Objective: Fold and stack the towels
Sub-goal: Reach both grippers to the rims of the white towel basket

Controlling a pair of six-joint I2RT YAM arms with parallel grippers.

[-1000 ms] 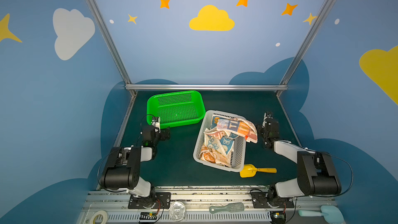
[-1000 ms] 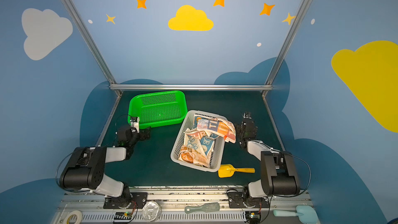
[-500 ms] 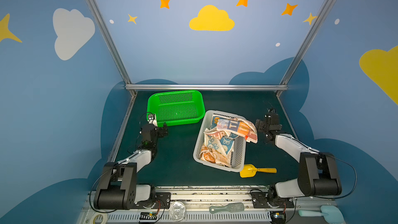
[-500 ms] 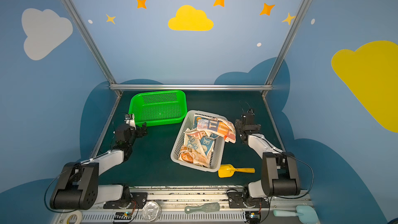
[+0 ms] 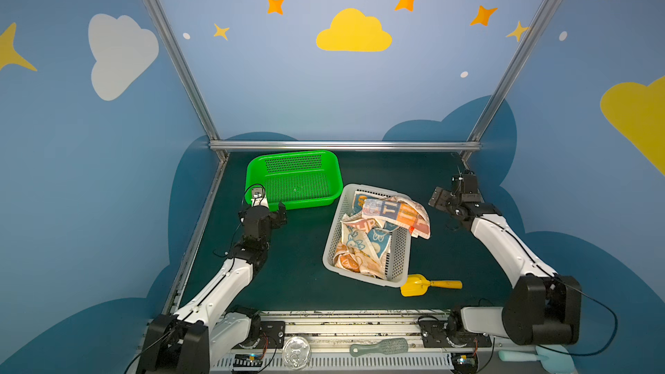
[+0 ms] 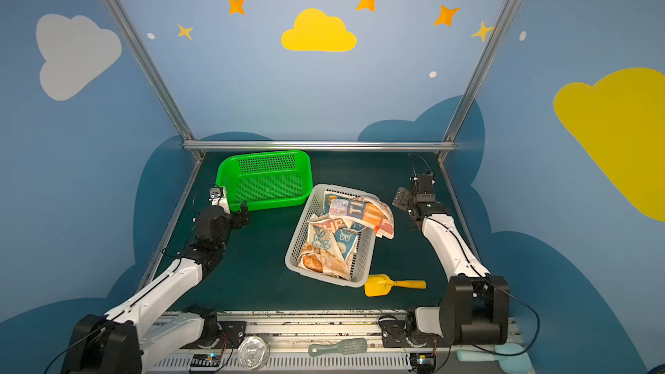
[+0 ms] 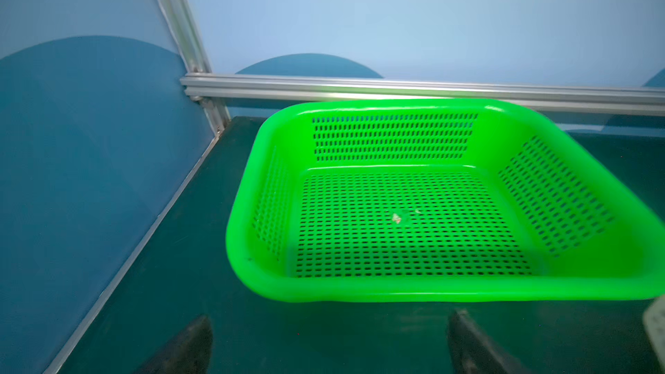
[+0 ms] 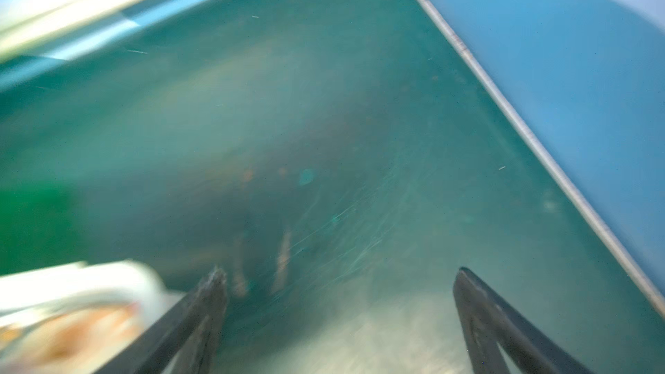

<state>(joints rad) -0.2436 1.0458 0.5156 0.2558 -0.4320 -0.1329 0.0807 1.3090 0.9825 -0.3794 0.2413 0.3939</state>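
Several crumpled towels (image 5: 363,246) (image 6: 329,246) in blue, orange and cream fill a grey basket (image 5: 329,246) (image 6: 292,246) right of centre. One lettered towel (image 5: 399,215) (image 6: 363,212) hangs over its far right rim. My left gripper (image 5: 271,206) (image 6: 234,206) (image 7: 331,318) is open and empty, just short of the green basket's near left corner. My right gripper (image 5: 451,194) (image 6: 412,196) (image 8: 339,271) is open and empty above the mat, right of the grey basket. The right wrist view is blurred, with a towel (image 8: 72,332) at its edge.
An empty green basket (image 5: 293,154) (image 6: 264,154) (image 7: 396,291) stands at the back left, near the wall rail. A yellow scoop (image 5: 421,285) (image 6: 385,285) lies by the grey basket's near corner. A brush (image 5: 378,347) and a clear lid (image 5: 295,350) rest on the front rail.
Both arms have risen from their folded pose. The left gripper rose by the green basket, the right rose beside the grey basket. Both stayed open.
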